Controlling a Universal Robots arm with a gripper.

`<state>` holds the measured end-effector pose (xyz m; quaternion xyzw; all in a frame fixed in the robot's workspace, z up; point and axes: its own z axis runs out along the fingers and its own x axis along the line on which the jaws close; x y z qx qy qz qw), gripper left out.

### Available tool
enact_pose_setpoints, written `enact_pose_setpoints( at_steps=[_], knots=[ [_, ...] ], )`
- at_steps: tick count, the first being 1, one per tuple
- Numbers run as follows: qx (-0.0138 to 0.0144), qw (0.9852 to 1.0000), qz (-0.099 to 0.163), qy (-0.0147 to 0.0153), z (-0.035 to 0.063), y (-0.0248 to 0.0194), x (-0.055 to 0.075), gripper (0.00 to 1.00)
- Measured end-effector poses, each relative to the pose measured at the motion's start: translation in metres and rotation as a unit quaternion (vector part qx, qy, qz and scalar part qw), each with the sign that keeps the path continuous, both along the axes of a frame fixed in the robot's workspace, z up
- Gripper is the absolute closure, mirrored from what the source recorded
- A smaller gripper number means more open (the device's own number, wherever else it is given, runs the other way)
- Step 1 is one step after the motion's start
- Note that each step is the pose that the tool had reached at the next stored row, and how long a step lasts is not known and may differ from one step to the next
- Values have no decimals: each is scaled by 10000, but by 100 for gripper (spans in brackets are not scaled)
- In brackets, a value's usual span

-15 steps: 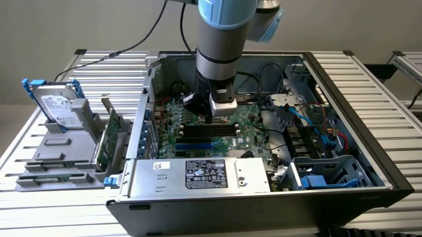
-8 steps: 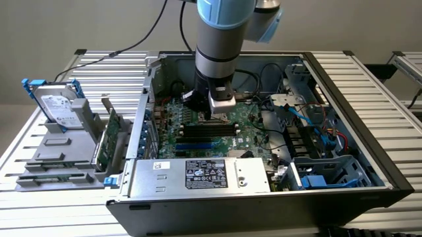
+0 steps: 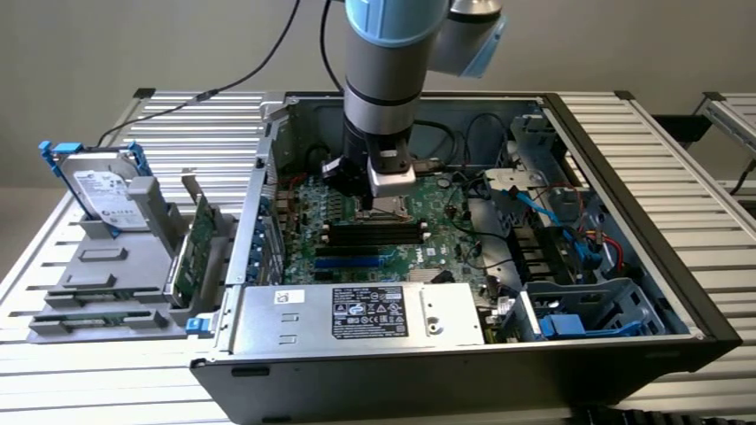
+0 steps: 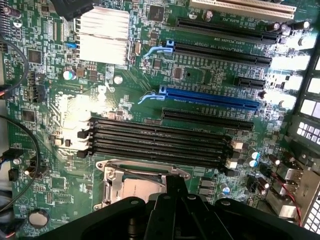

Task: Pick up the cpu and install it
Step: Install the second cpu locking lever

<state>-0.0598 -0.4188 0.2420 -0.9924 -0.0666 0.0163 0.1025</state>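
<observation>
The gripper is being held low inside the open computer case, directly over the motherboard's CPU socket, its jaws closed tight, holding nothing.

One arm reaches into one open case. On the one green board sit four black memory slots, one blue slot, one silver heatsink and one socket. Outside stands one hard drive, and one green card.
</observation>
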Motion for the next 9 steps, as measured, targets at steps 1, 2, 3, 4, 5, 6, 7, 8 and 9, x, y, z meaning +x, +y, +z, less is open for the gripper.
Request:
enact_pose_setpoints(
  at_steps=[1, 2, 3, 4, 5, 6, 7, 8, 9],
  knots=[
    [-3, 10000, 1, 0, -1, 4, -6, 89],
    [-4, 10000, 1, -1, -3, 7, -11, 89],
    [-6, 10000, 1, 0, -3, 7, -15, 89],
    [-6, 10000, 1, 0, -3, 7, -17, 89],
    [-6, 10000, 2, 0, -3, 7, -18, 89],
    [-9, 10000, 2, 1, -2, 7, -19, 89],
    [-11, 10000, 1, 0, -3, 7, -22, 89],
    [-15, 10000, 1, 0, -3, 8, -25, 89],
    [-20, 10000, 1, 0, -3, 8, -30, 89]
  ],
)
